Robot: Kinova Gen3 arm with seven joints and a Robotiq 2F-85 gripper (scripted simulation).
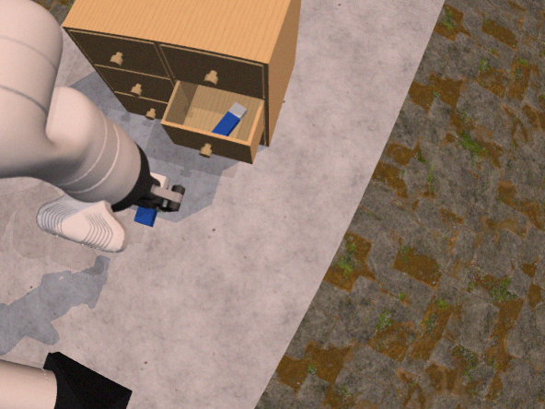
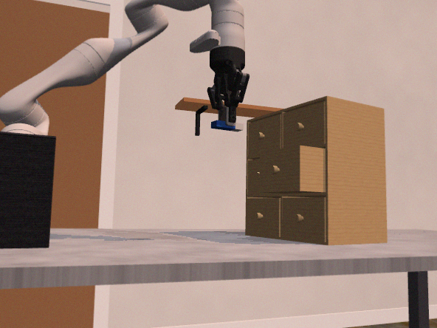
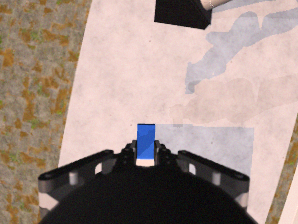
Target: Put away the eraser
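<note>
The fingers (image 2: 226,115) are clamped on a blue-and-white eraser (image 1: 145,216) (image 2: 223,125) (image 3: 146,141), which hangs well above the grey surface (image 1: 221,295) (image 2: 155,255) (image 3: 110,75), its blue part sticking out on one side and its white part on the other. The gripper points down, in front of the small chest (image 1: 184,23) (image 2: 356,170) and apart from it. In the chest's right-hand column, seen from the front, the middle drawer (image 1: 209,144) (image 2: 284,170) stands partly pulled out; the other five look pushed in. Inside the open drawer lies a second eraser (image 1: 229,120), blue with a pale end, set at a slant near the drawer's right side wall. The held eraser is outside that drawer.
</note>
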